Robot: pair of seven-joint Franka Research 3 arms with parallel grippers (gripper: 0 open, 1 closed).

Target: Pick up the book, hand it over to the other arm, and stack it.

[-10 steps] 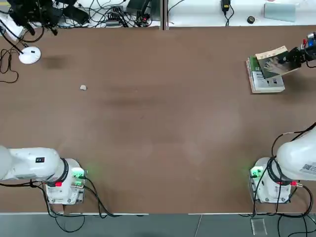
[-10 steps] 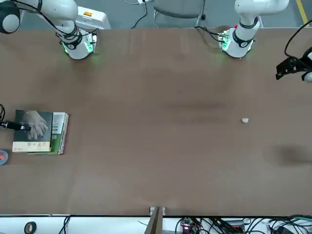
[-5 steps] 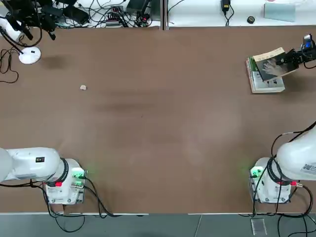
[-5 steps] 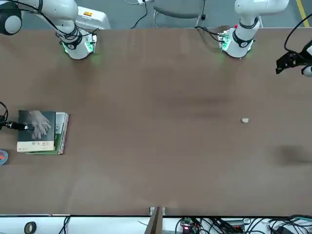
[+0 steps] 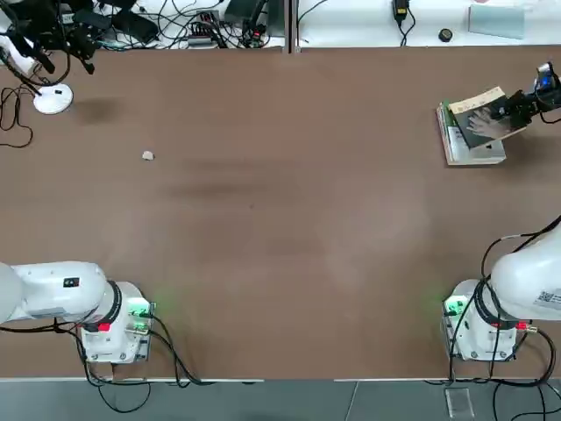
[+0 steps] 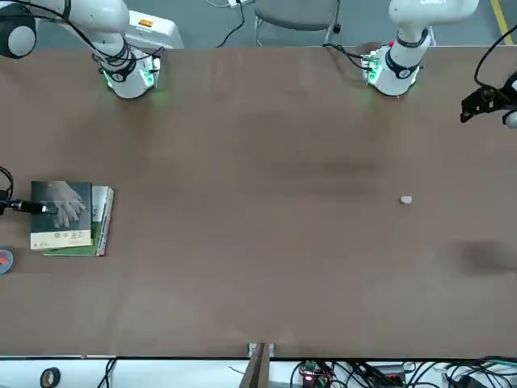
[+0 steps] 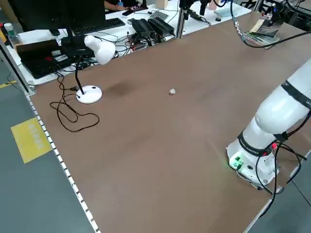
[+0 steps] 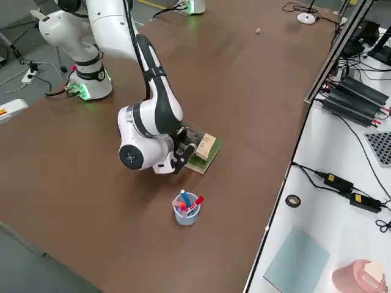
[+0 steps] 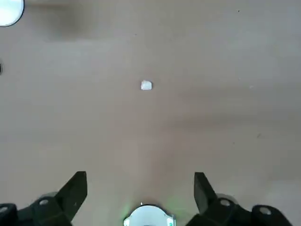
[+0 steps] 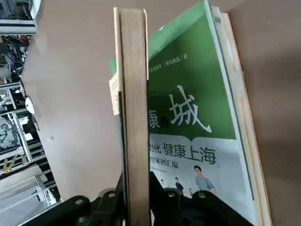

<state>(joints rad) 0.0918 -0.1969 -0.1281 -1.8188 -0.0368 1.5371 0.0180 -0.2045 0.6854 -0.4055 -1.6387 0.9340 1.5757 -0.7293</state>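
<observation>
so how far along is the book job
Done: the pickup looks finished, since the right gripper has its fingers shut on the book, while the left gripper is open and empty, far off at the other side of the table. In hand: the book is held over the green-and-white book, apparently not yet lying flat on it. Left: set it down on that book and let go.

**Book status, far right of table**

I am seeing the book (image 5: 480, 115), a thin paperback with dark grey-green cover, pale hand image and tan band along one edge, sitting over the thicker green-and-white book (image 5: 472, 147). It is overlapping that book's far part, skewed, cover facing up. Whether it is resting flat or hovering just above, I cannot tell.
</observation>
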